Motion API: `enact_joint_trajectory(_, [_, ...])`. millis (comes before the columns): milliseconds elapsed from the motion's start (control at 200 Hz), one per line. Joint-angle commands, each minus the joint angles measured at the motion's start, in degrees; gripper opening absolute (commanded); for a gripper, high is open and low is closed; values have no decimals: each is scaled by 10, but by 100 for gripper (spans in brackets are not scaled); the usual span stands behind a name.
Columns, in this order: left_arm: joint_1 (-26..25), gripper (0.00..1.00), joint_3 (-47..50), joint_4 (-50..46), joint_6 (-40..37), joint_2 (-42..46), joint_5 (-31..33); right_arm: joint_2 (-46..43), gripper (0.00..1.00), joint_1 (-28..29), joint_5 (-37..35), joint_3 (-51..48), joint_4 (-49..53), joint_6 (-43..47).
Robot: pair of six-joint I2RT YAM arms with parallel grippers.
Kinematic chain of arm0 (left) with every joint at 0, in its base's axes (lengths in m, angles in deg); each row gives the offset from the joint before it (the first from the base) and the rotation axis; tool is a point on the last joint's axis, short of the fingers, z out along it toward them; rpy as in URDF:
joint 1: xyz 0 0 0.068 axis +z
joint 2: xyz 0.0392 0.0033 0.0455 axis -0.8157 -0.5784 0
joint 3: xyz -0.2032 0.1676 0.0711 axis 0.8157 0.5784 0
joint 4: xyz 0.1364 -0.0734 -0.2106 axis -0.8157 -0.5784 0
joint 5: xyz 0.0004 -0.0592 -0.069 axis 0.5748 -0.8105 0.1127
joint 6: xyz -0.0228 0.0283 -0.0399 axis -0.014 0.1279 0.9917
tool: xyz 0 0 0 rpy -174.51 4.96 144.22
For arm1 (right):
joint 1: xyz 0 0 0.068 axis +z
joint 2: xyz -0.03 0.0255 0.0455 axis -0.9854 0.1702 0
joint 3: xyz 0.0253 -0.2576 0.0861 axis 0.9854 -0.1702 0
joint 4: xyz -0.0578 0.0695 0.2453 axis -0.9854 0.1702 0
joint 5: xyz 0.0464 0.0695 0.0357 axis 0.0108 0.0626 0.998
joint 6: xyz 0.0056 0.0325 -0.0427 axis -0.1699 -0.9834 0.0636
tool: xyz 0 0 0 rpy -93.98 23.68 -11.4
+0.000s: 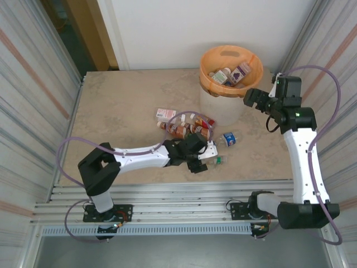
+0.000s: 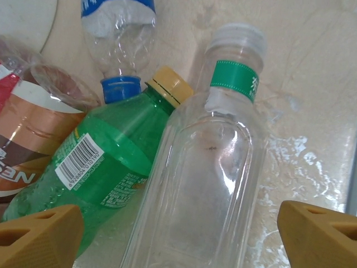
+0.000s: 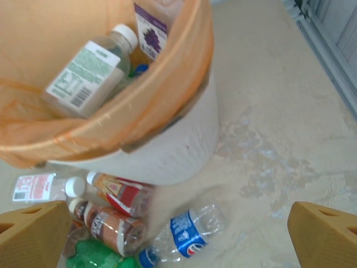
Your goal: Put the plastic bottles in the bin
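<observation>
Clear bottle lies within the wide-spread left gripper (right gripper spread too, empty).

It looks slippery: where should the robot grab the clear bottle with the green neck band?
Probably grip the clear bottle across its wide body, from above: it lies flat, and the left gripper's open fingers straddle it. The green bottle touches one side.

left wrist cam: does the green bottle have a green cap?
No, the green bottle has a yellow cap; it lies against the clear bottle with the green neck label.
</observation>
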State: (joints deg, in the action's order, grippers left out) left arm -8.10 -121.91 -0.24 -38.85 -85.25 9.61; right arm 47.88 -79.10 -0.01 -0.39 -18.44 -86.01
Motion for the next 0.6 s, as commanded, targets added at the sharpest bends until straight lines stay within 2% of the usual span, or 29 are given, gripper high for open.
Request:
enact_joint_trajectory(0, [-11, 90, -25, -33, -25, -19, 44, -28, 98, -1, -7, -21, -13, -17])
enact_joint_trajectory(225, [-16, 89, -39, -46, -25, -48, 57, -38, 98, -1, -2, -45, -9, -19])
enact_joint_trajectory(426, [-19, 81, -39, -56, -17, -57, 50, -39, 98, -1, 2, -48, -13, -20])
enact_joint_trajectory(466, [-20, 77, -38, -60, -15, -59, 48, -39, 98, -1, 2, -49, -14, -20])
enact_joint_trajectory(596, [-25, 76, -35, -63, -8, -65, 41, -38, 98, -1, 6, -51, -18, -23])
